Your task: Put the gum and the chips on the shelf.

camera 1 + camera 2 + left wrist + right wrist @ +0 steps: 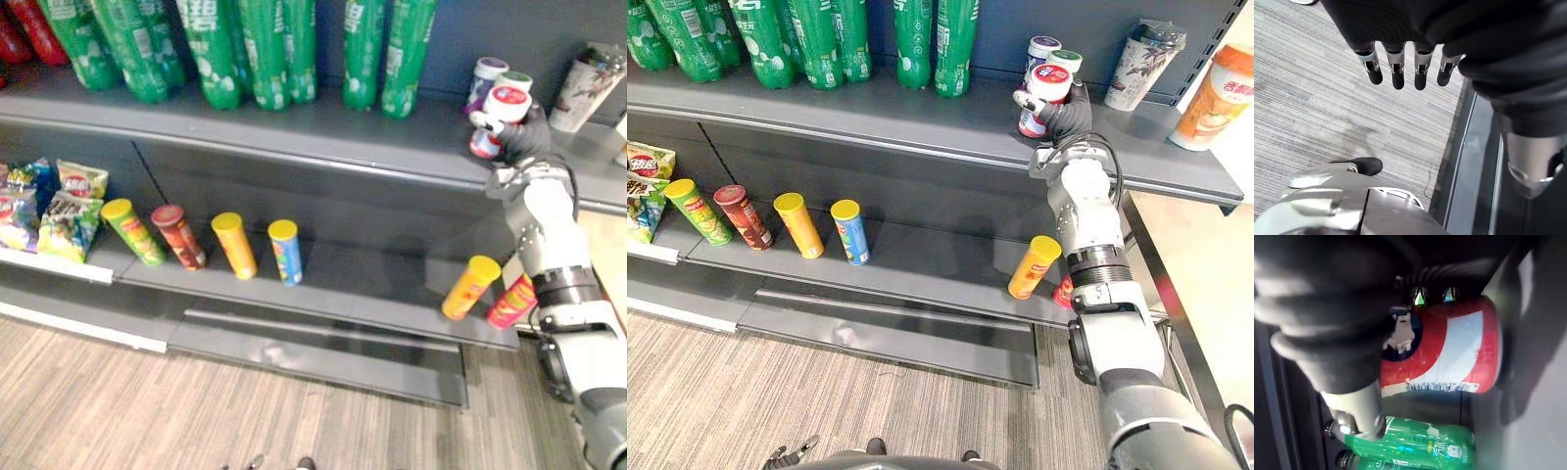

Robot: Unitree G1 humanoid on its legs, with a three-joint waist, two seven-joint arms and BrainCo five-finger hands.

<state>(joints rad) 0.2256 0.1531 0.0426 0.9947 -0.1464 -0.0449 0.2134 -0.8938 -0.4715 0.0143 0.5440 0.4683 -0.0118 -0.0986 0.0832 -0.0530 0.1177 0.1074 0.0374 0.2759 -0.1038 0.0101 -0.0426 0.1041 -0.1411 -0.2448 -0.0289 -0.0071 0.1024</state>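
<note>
One red-and-white gum canister in the right hand. Fingers curled tight round its body, no slack showing. Canister is over the upper shelf, near the front edge and leaning a little. Cannot tell whether its base touches the board.

Just behind the fingers stand two more tubs: purple-lidded canister and green-lidded canister. Past those, to the fingers' right, a patterned paper cup. Well off to the fingers' left, green bottles stand in a row on the same board. Right wrist view shows them beyond the held canister.

Below the fingers, on the lower shelf: orange chip can standing upright just beside the forearm, and red chip can partly hidden behind the arm. Farther left along that board are four more cans: green can, dark red can, yellow can, blue can. Snack bags past them.

Left hand hangs over grey striped carpet, its fingers straight, side by side, holding and touching nothing
</note>
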